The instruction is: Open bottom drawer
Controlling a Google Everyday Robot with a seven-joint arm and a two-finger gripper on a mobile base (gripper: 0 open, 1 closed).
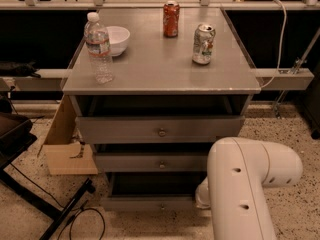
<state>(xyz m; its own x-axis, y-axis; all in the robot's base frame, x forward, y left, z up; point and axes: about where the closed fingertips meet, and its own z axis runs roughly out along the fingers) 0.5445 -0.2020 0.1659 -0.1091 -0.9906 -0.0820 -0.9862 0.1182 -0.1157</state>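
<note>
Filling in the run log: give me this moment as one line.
bottom drawer: knob showing, nothing on it | tool: out of sight behind arm, near drawer's right end

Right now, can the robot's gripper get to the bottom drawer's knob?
Probably yes: the arm is low beside the bottom drawer, nothing blocks its knob; the gripper is hidden behind the arm.
</note>
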